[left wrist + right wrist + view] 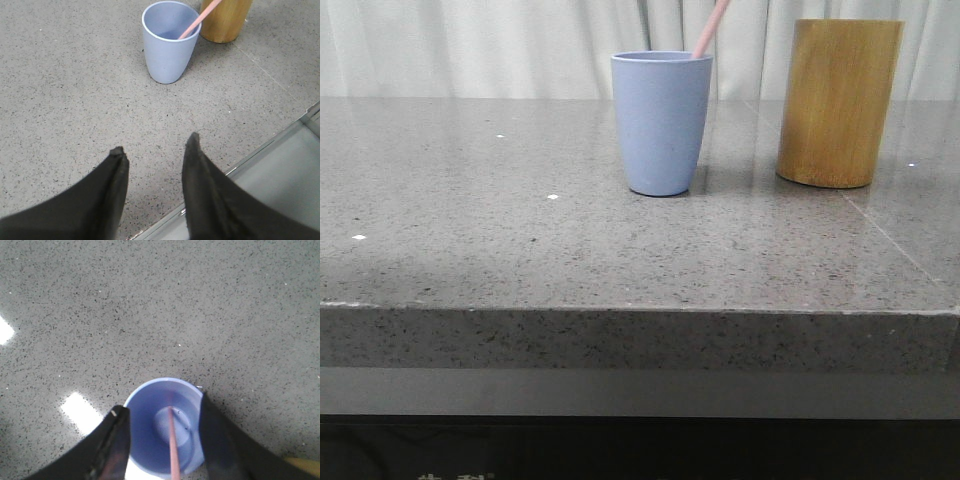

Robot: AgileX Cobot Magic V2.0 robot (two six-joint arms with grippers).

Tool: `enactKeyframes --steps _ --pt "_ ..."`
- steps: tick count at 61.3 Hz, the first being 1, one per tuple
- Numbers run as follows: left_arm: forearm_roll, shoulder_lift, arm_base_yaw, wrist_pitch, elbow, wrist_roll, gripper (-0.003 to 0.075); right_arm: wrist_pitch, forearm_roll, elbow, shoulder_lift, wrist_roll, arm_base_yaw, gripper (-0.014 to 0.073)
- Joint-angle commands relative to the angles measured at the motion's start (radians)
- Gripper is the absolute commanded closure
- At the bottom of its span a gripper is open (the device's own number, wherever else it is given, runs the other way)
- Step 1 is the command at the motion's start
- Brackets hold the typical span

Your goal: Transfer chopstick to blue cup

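Grey speckled stone tabletop (470,250) fills the front view from edge to edge, pale pleated curtain (470,45) hanging across the top of the frame. Its front edge drops to a thick slab face, with darkness below.

Upper right, the bamboo cylinder (838,102) stands upright, taller and wider than its neighbour. Just left of it, a clear gap between them, sits the blue cup (661,122), upright at upper centre. Out of its rim leans a pink chopstick (711,28), tilted toward the upper right and cut off by the top of the frame; how many sticks are in there, hard to say.

No arms in the front view at all. The left wrist view picks up the left claw (156,150), fingers spread with bare tabletop between them, well apart from the cup in the upper centre of that frame. The right wrist view looks straight down into the cup: right claw (161,412) spread wide, a finger either side of the rim, the chopstick running from the cup floor to the bottom edge, where its upper end is cut off between the fingers.
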Motion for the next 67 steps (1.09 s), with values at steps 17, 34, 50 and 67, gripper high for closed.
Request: enactKeyframes --steps 17,34,50,67 --pt "-0.011 -0.014 -0.008 -0.026 -0.028 0.002 0.0446 0.073 -0.158 0.004 -0.296 0.109 0.0 0.0211" --pt "-0.008 -0.014 -0.008 -0.058 -0.028 0.002 0.0446 0.025 -0.188 0.318 -0.585 0.187 -0.001 0.0211" --pt "-0.008 -0.014 -0.008 -0.102 -0.028 0.002 0.0446 -0.093 -0.188 0.641 -0.863 0.212 -0.001 0.0211" --pt "-0.008 -0.014 -0.008 -0.102 -0.028 0.002 0.0446 -0.133 -0.19 0.861 -1.079 0.214 -0.001 0.0211"
